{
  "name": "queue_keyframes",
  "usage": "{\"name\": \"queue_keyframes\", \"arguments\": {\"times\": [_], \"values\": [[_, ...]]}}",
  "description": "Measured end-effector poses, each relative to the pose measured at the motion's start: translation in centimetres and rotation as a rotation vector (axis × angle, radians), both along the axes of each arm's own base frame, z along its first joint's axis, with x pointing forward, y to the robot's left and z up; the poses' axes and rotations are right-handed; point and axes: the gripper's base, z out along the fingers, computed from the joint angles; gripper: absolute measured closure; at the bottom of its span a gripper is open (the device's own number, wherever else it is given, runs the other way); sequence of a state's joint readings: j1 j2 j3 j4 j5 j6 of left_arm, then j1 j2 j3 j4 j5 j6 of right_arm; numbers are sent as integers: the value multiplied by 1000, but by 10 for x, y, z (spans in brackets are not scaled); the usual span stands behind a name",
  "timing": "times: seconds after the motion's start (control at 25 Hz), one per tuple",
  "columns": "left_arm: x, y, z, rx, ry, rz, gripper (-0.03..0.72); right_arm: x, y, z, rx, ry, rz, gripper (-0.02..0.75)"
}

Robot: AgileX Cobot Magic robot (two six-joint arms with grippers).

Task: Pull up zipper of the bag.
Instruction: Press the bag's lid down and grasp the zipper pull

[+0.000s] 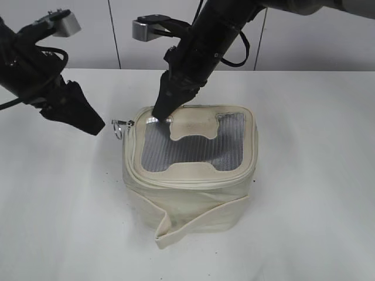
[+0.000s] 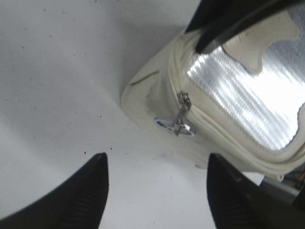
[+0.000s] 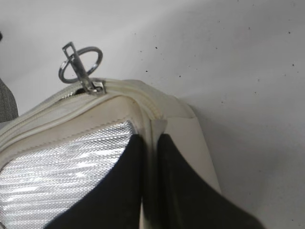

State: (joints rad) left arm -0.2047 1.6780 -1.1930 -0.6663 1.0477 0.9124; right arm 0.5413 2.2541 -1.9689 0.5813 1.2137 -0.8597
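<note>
The bag (image 1: 190, 170) is seen standing upright on the white surface (image 1: 310, 175), mesh top panel (image 1: 193, 146) facing up. The right pincer (image 1: 161, 110) is brought down on the bag's rear left top edge, and in the right wrist view its 2 fingers (image 3: 119, 191) are seen nearly closed on a thin fold of the cream rim beside the mesh. This grip is judged to serve as an anchor, so that the bag is kept from sliding when the zipper (image 3: 95, 88) is drawn along its track.

The zipper's metal tab and ring (image 1: 121, 125) are seen sticking out from the bag's left corner, on the seam under the top rim. The left pincer (image 1: 88, 117) is held wide open and empty, close to the ring but apart from it; in the left wrist view the ring (image 2: 174, 125) lies ahead of and between the 2 spread fingers (image 2: 90, 191), not yet between their tips.
</note>
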Motion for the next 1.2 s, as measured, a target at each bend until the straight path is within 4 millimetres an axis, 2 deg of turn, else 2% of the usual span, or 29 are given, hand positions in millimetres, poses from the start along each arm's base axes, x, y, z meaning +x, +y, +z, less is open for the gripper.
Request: {"name": "queue_keyframes", "arguments": {"times": [0.12, 0.24, 0.6, 0.88, 0.96, 1.04, 1.12, 1.2], "values": [[-6, -9, -3, 55, -9, -84, 189, -1, 1, 0, -5, -4, 4, 678], [-10, -19, -1, 29, 1, -104, 188, -1, 0, 0, -8, -6, 4, 679], [-6, -26, 1, -51, 97, 108, 187, -1, 1, 0, -9, -5, 3, 681], [3, -28, -20, -36, 177, 194, 190, -1, 1, 0, -10, -5, 2, 681], [5, -28, -23, -33, 175, 203, 214, -1, 1, 0, -10, -5, 2, 682], [8, -28, -27, -29, 176, 211, 270, -1, 1, 0, -10, -5, 2, 685], [10, -28, -30, -26, 173, 218, 356, -1, 1, 0, -10, -4, 0, 685], [10, -28, -31, -25, 176, 217, 475, -1, 1, 0, -11, -2, -3, 685]]}}
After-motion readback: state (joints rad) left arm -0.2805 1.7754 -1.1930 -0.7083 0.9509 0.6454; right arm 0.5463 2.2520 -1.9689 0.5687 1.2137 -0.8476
